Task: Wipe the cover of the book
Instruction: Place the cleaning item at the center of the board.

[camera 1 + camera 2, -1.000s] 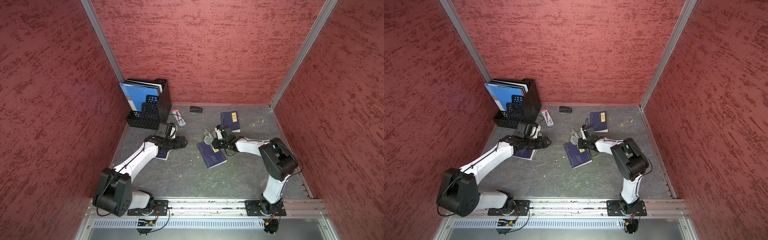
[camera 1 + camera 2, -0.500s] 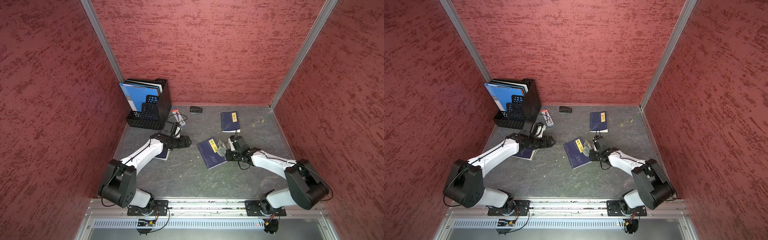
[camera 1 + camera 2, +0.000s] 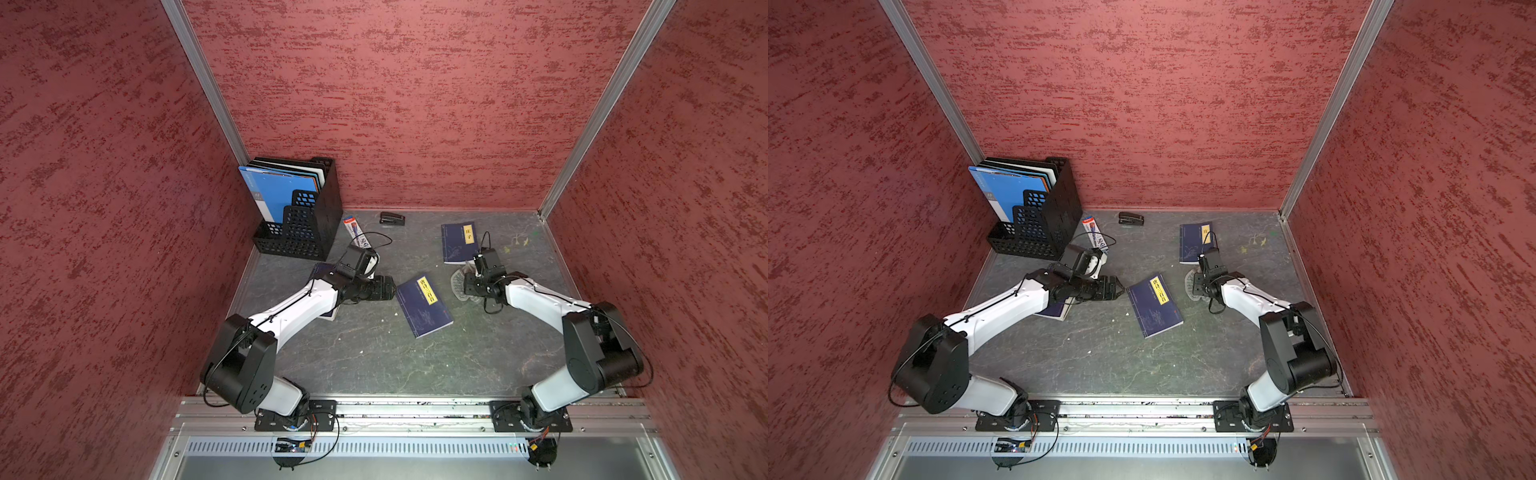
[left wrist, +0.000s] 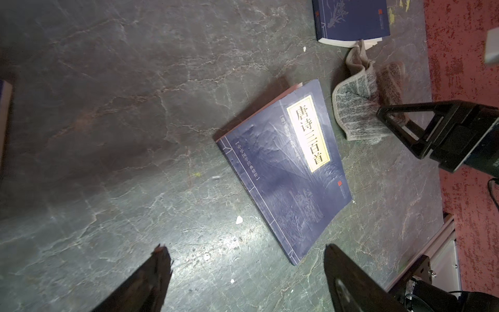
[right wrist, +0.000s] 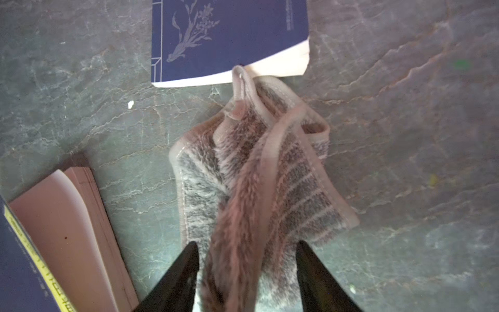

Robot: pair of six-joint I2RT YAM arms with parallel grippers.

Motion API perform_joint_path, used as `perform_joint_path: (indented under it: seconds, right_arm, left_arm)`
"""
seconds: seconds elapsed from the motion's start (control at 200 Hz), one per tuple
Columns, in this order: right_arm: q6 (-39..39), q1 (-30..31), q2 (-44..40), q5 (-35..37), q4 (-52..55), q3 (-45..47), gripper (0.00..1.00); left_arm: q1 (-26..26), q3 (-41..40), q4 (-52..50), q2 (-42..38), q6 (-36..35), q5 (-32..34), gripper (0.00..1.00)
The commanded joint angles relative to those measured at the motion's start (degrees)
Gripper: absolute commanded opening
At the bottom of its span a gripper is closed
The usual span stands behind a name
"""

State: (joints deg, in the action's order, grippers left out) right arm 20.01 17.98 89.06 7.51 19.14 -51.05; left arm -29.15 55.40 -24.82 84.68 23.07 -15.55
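Grey stone-look table [image 3: 374,353] bears 3 blue books [image 3: 424,305], lying flat, cover up. Just left of the centre book, left gripper [image 4: 244,248] gapes wide, empty. Right of the book, right gripper [image 5: 247,244] straddles the cloth [image 5: 297,175], jaws parted, not pinching it.

Rough red walls [image 3: 395,104] enclose three sides — silver corner posts [image 3: 203,79] slant at upper left and upper right. A dark, veined floor [image 3: 374,357] fills the lower centre, a metal rail [image 3: 415,409] along its bottom edge.

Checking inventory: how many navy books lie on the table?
3: the centre book; the back book near the rear wall; a third book mostly hidden under the left arm. The rack may hide more.
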Motion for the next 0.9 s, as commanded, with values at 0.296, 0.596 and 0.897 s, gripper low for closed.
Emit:
perform_joint_path:
  seconds: [0.296, 0.596, 0.897]
  right_arm:
    - [-1.5, 10.4, -4.1, -10.3, -1.4, -0.8, 0.59]
    - [1.6, 12.1, -1.0, -12.7, -8.0, 5.4, 0.55]
    - [0.8, 12.9, -0.9, -15.4, -7.4, 8.2, 0.44]
  left_arm:
    - [-2.6, 0.1, 6.4, 7.7, 4.7, -0.1, 0.88]
    - [-4.0, 2.1, 9.4, 14.1, 7.9, -2.5, 0.78]
    - [-4.1, 5.4, 11.4, 20.7, 8.7, -4.2, 0.63]
